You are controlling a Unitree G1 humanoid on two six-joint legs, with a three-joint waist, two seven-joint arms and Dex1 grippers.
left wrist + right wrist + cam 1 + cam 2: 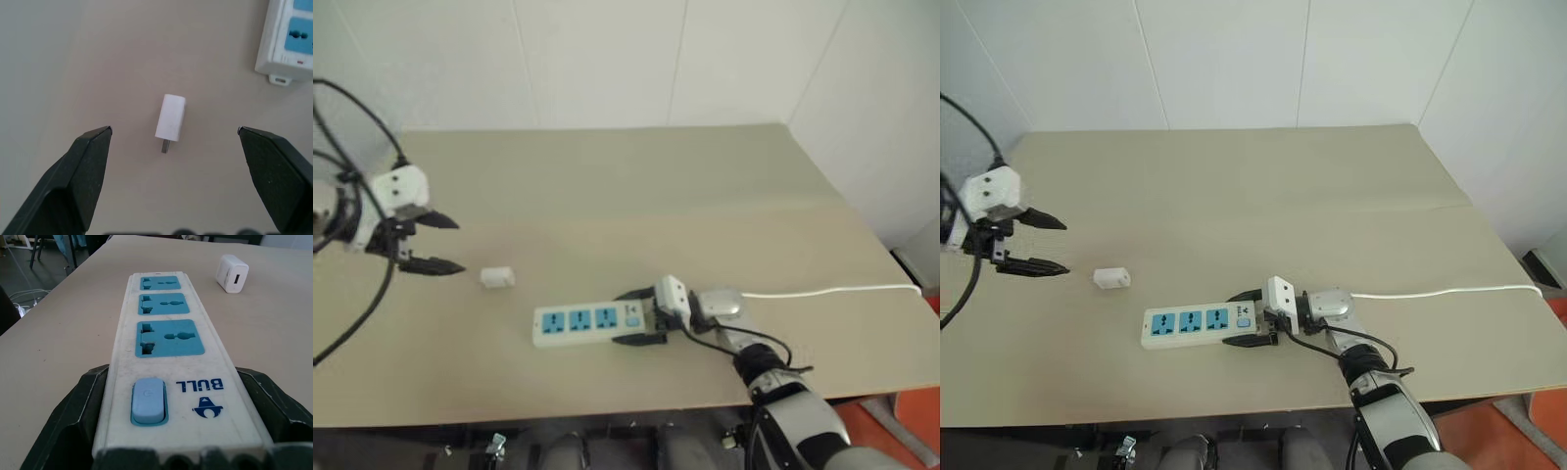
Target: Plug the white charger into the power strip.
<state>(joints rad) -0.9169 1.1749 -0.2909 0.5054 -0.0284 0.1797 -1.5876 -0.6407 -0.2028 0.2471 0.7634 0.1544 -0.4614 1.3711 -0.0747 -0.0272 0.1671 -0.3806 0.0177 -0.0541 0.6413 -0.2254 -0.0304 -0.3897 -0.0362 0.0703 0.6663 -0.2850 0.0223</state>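
A white power strip (590, 322) lies flat on a tan table (636, 196), its switch end clamped by the right gripper (640, 315). The right wrist view reads "BULL" beside the blue switch (147, 400). The small boxy charger (497, 278) lies just beyond the strip's far end, facing the left gripper (438, 243), whose fingers are spread wide and empty.

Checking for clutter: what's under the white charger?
The white charger lies on its side on the bare tan table, prong showing. Its underside is hidden.
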